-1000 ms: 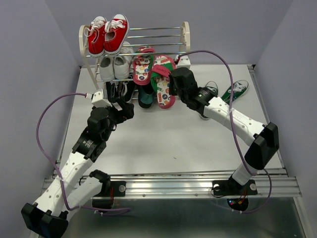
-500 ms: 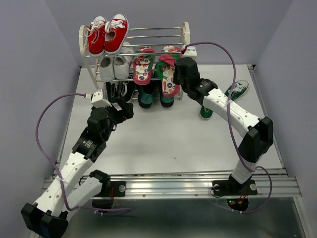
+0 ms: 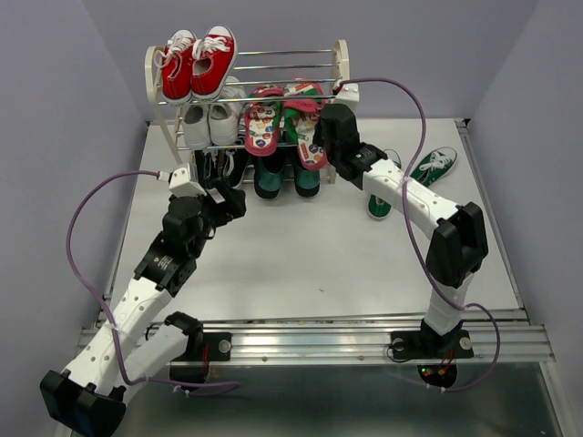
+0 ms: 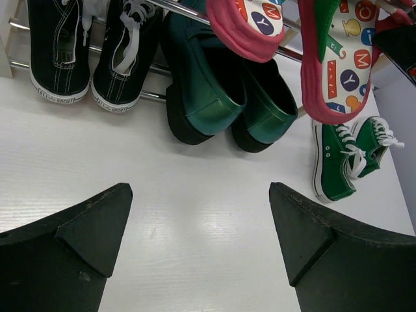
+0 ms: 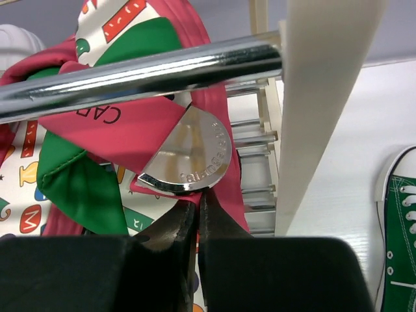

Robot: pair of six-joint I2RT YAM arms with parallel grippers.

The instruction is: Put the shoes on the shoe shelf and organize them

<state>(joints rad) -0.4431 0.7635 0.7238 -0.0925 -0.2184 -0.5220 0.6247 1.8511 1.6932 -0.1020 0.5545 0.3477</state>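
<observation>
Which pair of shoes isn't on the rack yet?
The green sneakers with white laces: they lie flat on the table, right of the shoe shelf in the top view, while every other pair sits against its rods.

We note: flip-flops [image 3: 310, 138] red-pink with green straps, pale insoles printed in multicoloured letters. Slip-ons [image 4: 214, 91] dark teal. Green sneakers [image 4: 338, 159], white laces and soles. Shelf [image 3: 342, 59] has cream frames and chrome rods. Bench [image 3: 291, 259] white.

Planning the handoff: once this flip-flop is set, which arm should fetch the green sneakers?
Likely right: the green sneakers lie on the table beside the right arm, while the left gripper hangs open near the black sneakers.
</observation>
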